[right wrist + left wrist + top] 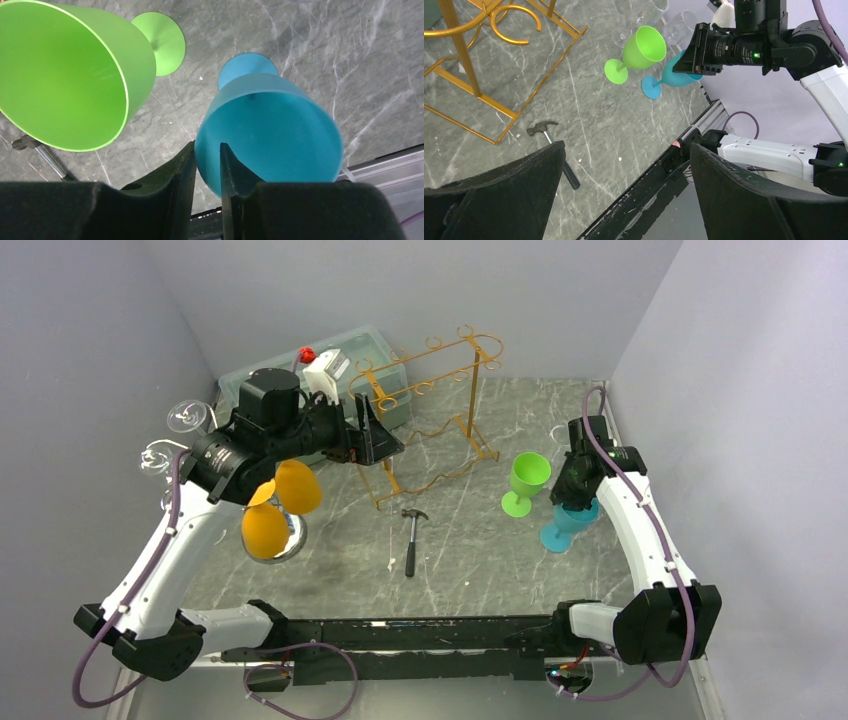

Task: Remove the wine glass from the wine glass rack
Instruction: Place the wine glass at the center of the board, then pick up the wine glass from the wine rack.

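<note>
The gold wire wine glass rack (440,430) stands at the middle back of the table, its frame also in the left wrist view (469,75). A blue wine glass (568,525) (270,130) stands upright on the table to the right of it, next to a green one (527,480) (65,75). My right gripper (575,502) (206,145) straddles the blue glass's rim, one finger outside and one inside, with the jaws a narrow gap apart. My left gripper (375,435) (626,144) hovers wide open beside the rack's left end, holding nothing.
A small hammer (411,540) lies in front of the rack. Two orange glasses (283,505) sit under the left arm, and clear glasses (185,418) are at the far left. A clear plastic bin (370,360) stands at the back, walls all round.
</note>
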Tool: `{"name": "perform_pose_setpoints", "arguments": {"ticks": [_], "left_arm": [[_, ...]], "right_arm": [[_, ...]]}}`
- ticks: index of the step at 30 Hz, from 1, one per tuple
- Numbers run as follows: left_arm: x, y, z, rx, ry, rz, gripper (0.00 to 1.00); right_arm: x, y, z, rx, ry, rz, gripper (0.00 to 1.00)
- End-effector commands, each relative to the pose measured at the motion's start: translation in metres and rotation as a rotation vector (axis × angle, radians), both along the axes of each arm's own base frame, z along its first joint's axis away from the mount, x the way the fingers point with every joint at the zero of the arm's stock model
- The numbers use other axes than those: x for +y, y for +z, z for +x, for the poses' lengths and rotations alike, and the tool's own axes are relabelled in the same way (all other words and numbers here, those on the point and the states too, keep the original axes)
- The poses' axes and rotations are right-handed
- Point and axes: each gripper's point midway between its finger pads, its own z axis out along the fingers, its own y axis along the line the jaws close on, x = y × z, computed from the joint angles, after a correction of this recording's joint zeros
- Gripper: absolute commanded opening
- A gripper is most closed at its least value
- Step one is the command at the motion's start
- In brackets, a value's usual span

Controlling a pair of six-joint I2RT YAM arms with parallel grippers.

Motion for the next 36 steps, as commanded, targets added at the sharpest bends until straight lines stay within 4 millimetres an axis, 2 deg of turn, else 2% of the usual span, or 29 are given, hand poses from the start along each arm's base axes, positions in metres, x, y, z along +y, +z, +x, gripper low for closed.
{"name": "perform_pose_setpoints", "arguments": {"ticks": [1, 11, 18, 22, 25, 34, 36], "left_arm": [[0.001, 0.017, 0.002, -0.064, -0.002, -0.002, 0.99], [0.006, 0.020, 0.001, -0.072, 0.004, 0.028, 0.99], [0.023, 0.028, 0.002, -0.096, 0.069, 0.084, 0.99], [0.044, 0.029, 0.002, -0.109, 0.155, 0.142, 0.99], [0.068, 0.026, 0.005, -0.115, 0.260, 0.208, 0.99], [0.150, 0.022, 0.004, -0.108, 0.626, 0.401, 0.99], [0.162, 0.021, 0.001, -0.104, 0.673, 0.425, 0.99]], "right_arm": [[-0.003, 0.007, 0.010, -0.047, 0.019, -0.011, 0.29], [-0.007, 0.045, 0.004, -0.127, 0.012, -0.032, 0.50], [-0.005, 0.091, -0.004, -0.244, 0.027, -0.018, 0.65], [0.010, 0.120, -0.004, -0.351, 0.077, 0.049, 0.73], [0.029, 0.135, 0.001, -0.417, 0.136, 0.107, 0.77], [0.089, 0.163, 0.021, -0.524, 0.300, 0.195, 0.84], [0.101, 0.167, 0.024, -0.539, 0.333, 0.209, 0.84]]}}
